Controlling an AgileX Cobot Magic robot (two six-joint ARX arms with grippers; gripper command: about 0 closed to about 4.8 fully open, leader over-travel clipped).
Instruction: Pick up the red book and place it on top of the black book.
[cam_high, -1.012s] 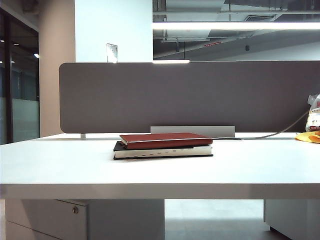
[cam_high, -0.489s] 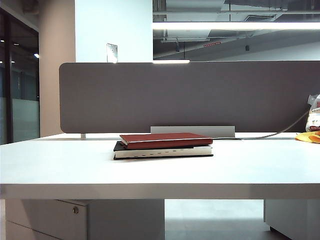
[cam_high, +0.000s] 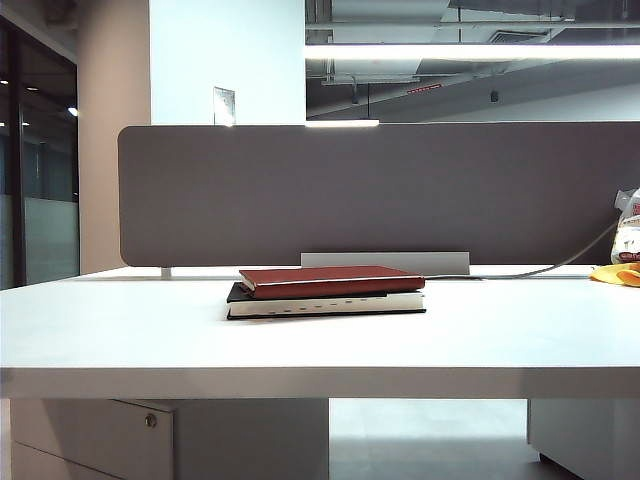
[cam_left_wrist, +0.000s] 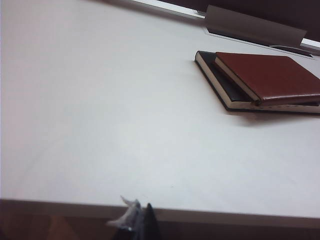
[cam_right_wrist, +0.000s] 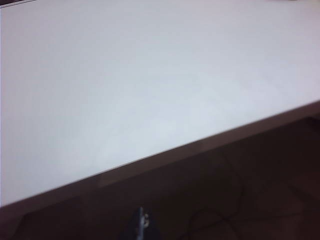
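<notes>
Nothing on the table (cam_high: 120, 340) has shifted since the earlier frames: the red book (cam_high: 330, 277) lies flat on top of the black book (cam_high: 325, 302) as before, near the middle of the desk in front of the grey partition (cam_high: 380, 190). Its cover is set slightly toward the right and far side, leaving a strip of black cover bare on the left. Both arms are pulled back off the near edge. The left gripper (cam_left_wrist: 136, 220) hangs just past that edge, its fingers pressed together and empty, well apart from the books. The right gripper (cam_right_wrist: 141, 225) hangs just past the table edge, fingers closed together too, holding nothing.
</notes>
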